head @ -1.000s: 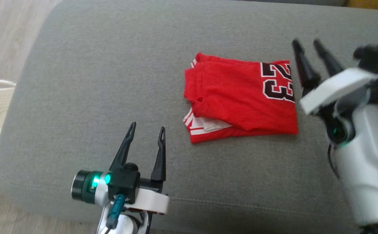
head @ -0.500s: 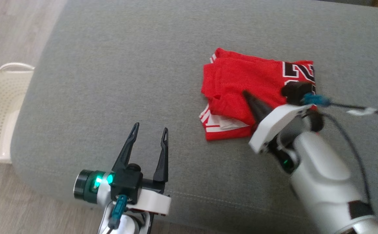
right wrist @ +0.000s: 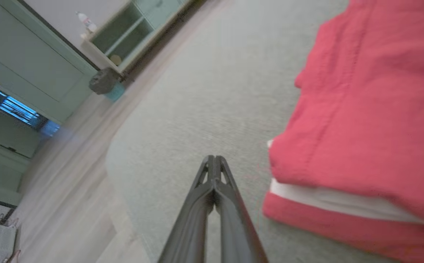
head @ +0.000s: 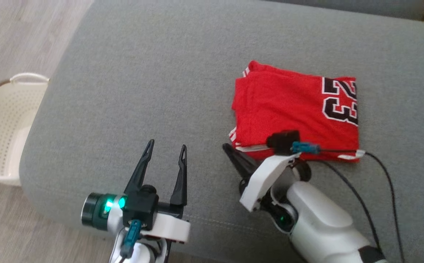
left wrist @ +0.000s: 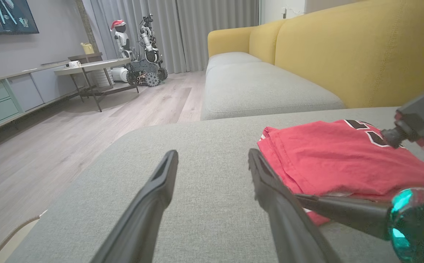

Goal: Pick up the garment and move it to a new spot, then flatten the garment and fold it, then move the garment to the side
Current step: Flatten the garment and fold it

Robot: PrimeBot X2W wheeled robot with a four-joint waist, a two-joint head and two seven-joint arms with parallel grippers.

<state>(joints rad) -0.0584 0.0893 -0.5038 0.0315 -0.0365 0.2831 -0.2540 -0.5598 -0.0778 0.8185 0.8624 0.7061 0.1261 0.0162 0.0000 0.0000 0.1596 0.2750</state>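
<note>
While the folded red garment (head: 296, 113) lies flat on the grey sofa cushion (head: 153, 73), toward the cushion's right half in the head view, both arms sit low near the cushion's front edge; the garment shows a black-and-white 23 along its right end and white striped trim at its near-left corner. The right gripper (head: 228, 149) is clenched, its two dark fingers pressed together with nothing between them, tips just beside that near-left corner; whether they brush the cloth I cannot tell. The left gripper (head: 166, 143) is released, fingers spread wide and empty, held over bare cushion well to the left of the garment. A white perforated basket (head: 4, 124) stands on the wooden floor (head: 22, 36) by the cushion's left side; in the left wrist view a yellow sofa back (left wrist: 343, 47) rises behind the garment.
</note>
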